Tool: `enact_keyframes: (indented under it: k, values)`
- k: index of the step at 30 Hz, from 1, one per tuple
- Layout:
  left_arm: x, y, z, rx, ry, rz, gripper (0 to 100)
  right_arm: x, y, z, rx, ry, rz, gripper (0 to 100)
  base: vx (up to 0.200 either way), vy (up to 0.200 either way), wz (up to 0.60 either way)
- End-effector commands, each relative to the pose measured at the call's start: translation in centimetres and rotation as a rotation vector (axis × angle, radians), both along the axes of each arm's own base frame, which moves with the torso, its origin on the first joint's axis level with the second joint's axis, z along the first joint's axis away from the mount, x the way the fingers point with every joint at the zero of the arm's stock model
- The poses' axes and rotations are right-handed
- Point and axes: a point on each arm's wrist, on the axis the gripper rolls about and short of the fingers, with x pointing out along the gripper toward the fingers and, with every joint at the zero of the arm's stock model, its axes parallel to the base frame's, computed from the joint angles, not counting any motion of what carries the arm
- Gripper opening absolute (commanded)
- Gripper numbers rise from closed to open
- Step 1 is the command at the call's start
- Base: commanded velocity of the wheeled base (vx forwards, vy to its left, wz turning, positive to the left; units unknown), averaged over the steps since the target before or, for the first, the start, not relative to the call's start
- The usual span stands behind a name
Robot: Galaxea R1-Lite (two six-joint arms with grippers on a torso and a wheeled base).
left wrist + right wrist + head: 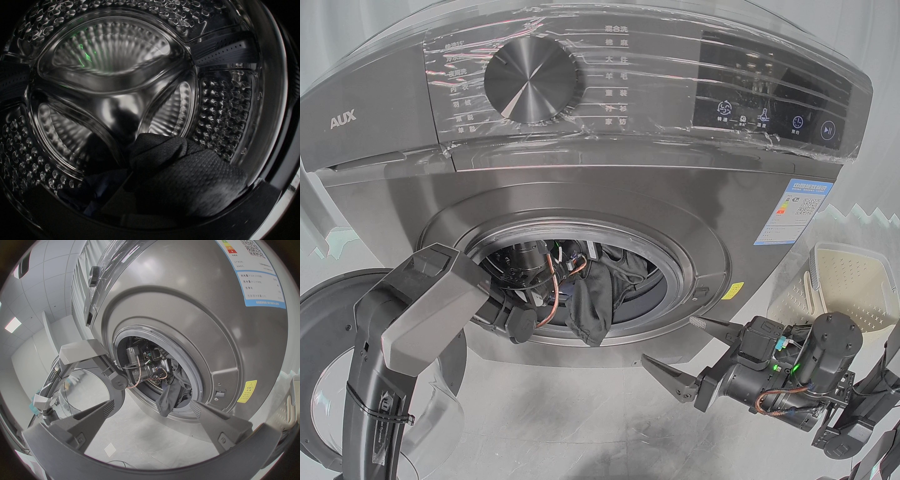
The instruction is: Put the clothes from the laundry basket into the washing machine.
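Note:
The grey washing machine (600,194) stands with its round opening (675,262) uncovered. A black garment (597,300) hangs half over the opening's lower rim and half inside the drum (109,62); in the left wrist view the black garment (187,175) is held in my left gripper, beside a dark blue cloth (93,187). My left gripper (569,262) is inside the opening, holding the black garment (172,393). My right gripper (669,347) hovers open and holding nothing, low in front of the machine, right of the opening. The cream laundry basket (850,281) stands at the right.
The machine's door (325,350) is swung open at the lower left, behind my left arm. Grey floor (581,412) lies open in front of the machine. The basket sits close to the machine's right corner, just behind my right arm.

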Motion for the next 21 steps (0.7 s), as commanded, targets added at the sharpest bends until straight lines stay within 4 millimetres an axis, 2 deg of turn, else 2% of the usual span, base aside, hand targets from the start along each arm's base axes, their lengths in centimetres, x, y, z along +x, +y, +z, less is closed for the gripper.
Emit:
enact_keyframes:
  k: [1,9,10,15,19,21]
  values:
    - [1.7,-0.7,-1.1,-0.015,-0.006,0.036,0,0.0,0.1,-0.1,-0.003,0.003,0.0,100,0.0,0.0,0.0]
    - [2.0,-0.4,-0.9,-0.022,-0.008,0.068,0,0.1,0.1,-0.1,-0.002,0.002,0.0,100,0.0,0.0,0.0]
    - [2.0,-0.3,-0.9,-0.021,0.007,0.081,100,0.1,0.1,-0.1,-0.002,0.002,0.0,100,0.0,0.0,0.0]
    - [0.9,-0.2,0.7,-0.063,0.068,0.087,100,0.1,0.1,-0.1,-0.002,0.002,0.002,100,0.0,0.0,0.0]
    - [-0.9,0.1,0.9,-0.021,0.165,0.07,100,0.1,0.1,-0.1,-0.003,0.003,0.002,100,0.0,0.0,0.0]
    - [-1.1,0.0,0.8,-0.015,0.175,0.066,100,0.1,0.1,-0.1,-0.003,0.003,0.002,100,0.0,0.0,0.0]
